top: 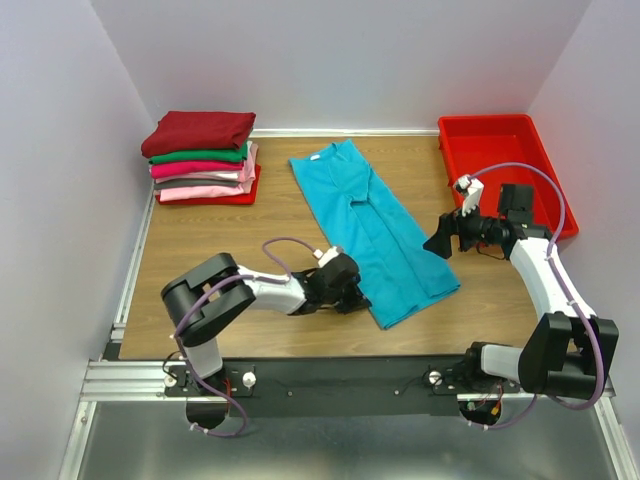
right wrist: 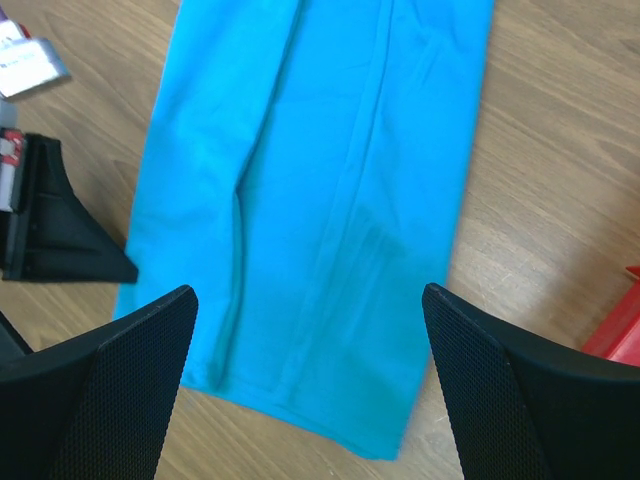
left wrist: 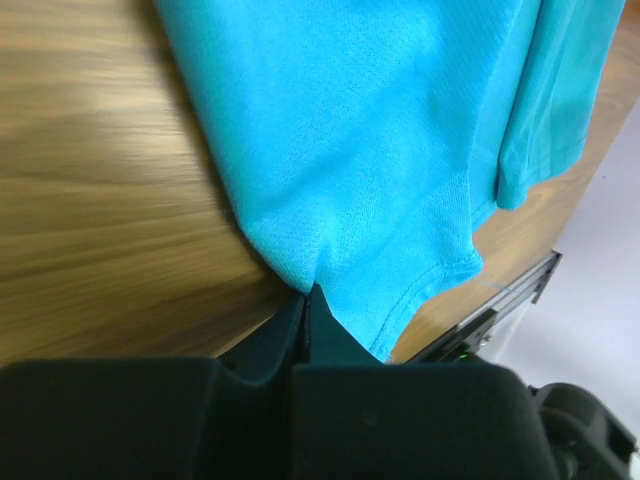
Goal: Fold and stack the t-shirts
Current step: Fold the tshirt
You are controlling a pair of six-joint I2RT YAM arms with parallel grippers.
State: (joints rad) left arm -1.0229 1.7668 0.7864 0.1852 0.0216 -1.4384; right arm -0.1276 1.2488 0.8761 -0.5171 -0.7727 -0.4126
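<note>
Top external showed folded shirts [top: 203, 158] stacked far left; teal shirt [top: 375, 230] folded only lengthwise, not yet stacked, left gripper [top: 354, 298] pinching its near corner, right gripper [top: 439, 243] spread

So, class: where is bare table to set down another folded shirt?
Bare wood lies between the folded stack and the teal t-shirt, and in front of the stack, left of the left gripper. Crowded: between the shirt and red bin, where the right gripper hangs.

teal t-shirt [left wrist: 350, 150] cropped at top (both wrist views), red bin [right wrist: 625, 320] mostly off-frame
</note>
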